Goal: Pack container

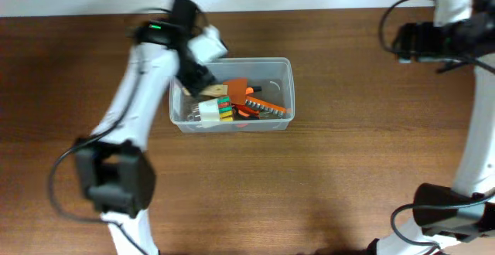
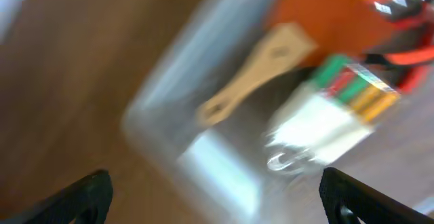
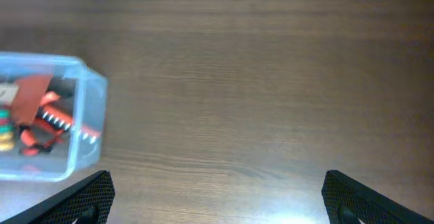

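Note:
The clear plastic container [image 1: 282,93] stands on the table at centre. It holds a wooden-handled tool [image 1: 216,90], a small clear case with coloured bits [image 1: 216,112] and orange and black hand tools [image 1: 259,104]. My left gripper [image 1: 199,77] is open and empty over the container's left end. The blurred left wrist view shows the container's wall [image 2: 210,163], the wooden handle [image 2: 254,78] and the bit case [image 2: 332,112]. My right gripper [image 3: 217,203] is open and empty over bare table at the far right. The container [image 3: 88,125] lies at the left edge of the right wrist view.
The wooden table [image 1: 348,178] spreads around the container. The left arm [image 1: 131,108] runs from the near left up to the container. The right arm [image 1: 472,131] stands along the right edge.

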Tool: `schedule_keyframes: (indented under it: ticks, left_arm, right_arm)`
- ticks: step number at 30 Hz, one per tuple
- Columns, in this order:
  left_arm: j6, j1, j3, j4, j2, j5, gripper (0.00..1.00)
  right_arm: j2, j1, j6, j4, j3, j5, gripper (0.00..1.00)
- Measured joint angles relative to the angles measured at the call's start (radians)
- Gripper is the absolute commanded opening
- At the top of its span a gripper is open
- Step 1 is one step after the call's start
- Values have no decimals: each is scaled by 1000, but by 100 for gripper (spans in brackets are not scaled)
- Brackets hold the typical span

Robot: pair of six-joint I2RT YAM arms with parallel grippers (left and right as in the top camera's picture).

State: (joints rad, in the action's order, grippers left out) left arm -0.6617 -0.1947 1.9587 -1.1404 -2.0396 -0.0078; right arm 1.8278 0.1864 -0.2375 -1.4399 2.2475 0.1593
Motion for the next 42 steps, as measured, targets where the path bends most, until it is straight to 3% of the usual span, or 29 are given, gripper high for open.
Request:
schedule_keyframes:
  ticks: [9,15,20,27,36,42]
  left_arm:
    - [195,266,23,-23,138,27,99]
    - [268,314,6,-70,188,62,99]
    - [290,313,-134,0,357,79,99]
    - [298,313,-509,224,741,87,99]
    - [303,313,-1017,481,1266,87,99]
    - [304,313,-1246,546,1558,87,99]
  right_arm:
    - [111,-154,-59,101,-2,8,98]
    - [114,-122,-61,-47,-6,11,98]
    - [67,-54,-58,-62,-62,42,98]
    - [-208,-43,-57,40,-301,58,98]
    - [-679,-183,-56,221,-855,39,99]
    - [-1007,-272,-20,270,-1138,-40,98]
